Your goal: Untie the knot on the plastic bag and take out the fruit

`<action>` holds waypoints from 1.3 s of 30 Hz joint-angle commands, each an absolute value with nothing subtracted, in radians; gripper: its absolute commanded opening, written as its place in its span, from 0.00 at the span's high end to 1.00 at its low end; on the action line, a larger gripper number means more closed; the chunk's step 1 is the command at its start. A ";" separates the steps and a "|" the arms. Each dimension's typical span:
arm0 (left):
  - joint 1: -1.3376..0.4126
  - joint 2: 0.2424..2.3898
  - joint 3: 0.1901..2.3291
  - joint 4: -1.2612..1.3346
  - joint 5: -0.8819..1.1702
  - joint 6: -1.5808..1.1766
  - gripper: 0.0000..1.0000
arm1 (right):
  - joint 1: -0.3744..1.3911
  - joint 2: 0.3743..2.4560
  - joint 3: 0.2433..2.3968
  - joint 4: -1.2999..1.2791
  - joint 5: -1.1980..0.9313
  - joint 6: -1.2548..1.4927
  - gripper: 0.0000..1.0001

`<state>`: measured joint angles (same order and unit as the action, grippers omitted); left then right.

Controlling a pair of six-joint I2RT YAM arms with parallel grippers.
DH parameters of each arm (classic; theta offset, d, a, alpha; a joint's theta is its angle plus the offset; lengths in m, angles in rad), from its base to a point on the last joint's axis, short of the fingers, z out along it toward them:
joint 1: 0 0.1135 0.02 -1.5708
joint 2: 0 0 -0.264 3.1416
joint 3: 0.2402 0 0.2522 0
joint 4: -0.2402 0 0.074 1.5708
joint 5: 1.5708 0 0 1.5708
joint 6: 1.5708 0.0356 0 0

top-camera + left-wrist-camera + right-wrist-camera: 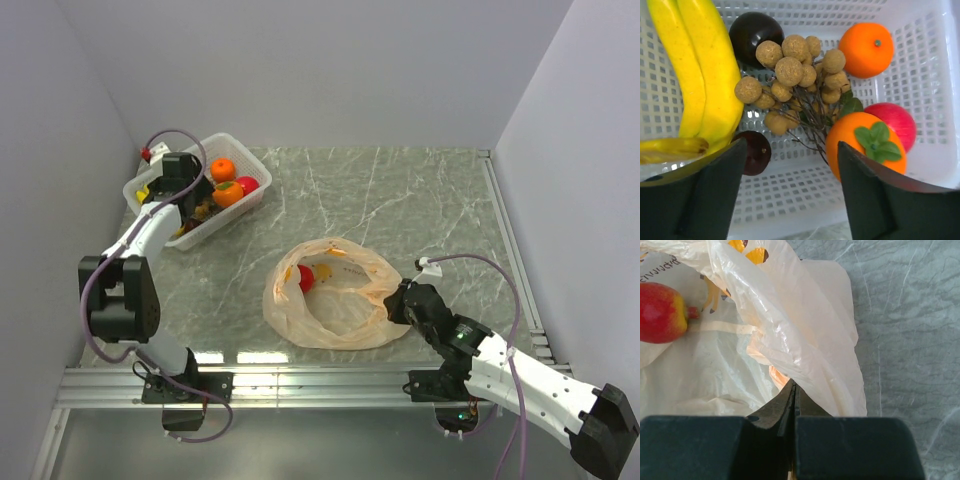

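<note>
The peach plastic bag (340,318) lies with its mouth open on the marble table, and a red apple (306,277) (660,312) rests inside it. The knot is out of view. My right gripper (397,300) (793,384) is shut on the plastic bag (805,340) at its right edge. My left gripper (182,190) (791,150) hangs open over the white basket (250,172), nothing between its fingers. Below it lie yellow bananas (710,75), a bunch of brown balls (790,70), a persimmon (850,135) and a red apple (900,122).
The basket (790,195) also holds a plain tangerine (865,50) and two dark brown round fruits (755,30). It stands at the back left, close to the left wall. Grey walls close in the table on three sides.
</note>
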<state>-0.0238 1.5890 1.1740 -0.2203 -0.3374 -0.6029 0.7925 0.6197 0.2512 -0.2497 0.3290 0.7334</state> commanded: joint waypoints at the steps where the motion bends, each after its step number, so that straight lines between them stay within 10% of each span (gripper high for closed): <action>1: -0.021 1.612 1.256 -0.187 -0.340 -0.572 0.17 | 0.801 0.624 0.259 -0.215 0.351 0.719 1.00; 8: -0.093 1.490 1.218 -0.202 -0.353 -0.548 0.14 | 0.801 0.604 0.255 -0.215 0.353 0.719 1.00; 24: -1.165 1.563 1.440 -0.569 -0.834 -0.695 0.16 | 0.807 0.589 0.250 -0.212 0.365 0.723 1.00; 39: -1.160 1.775 1.379 -0.669 -0.837 -0.841 0.25 | 0.815 0.554 0.238 -0.212 0.359 0.724 1.00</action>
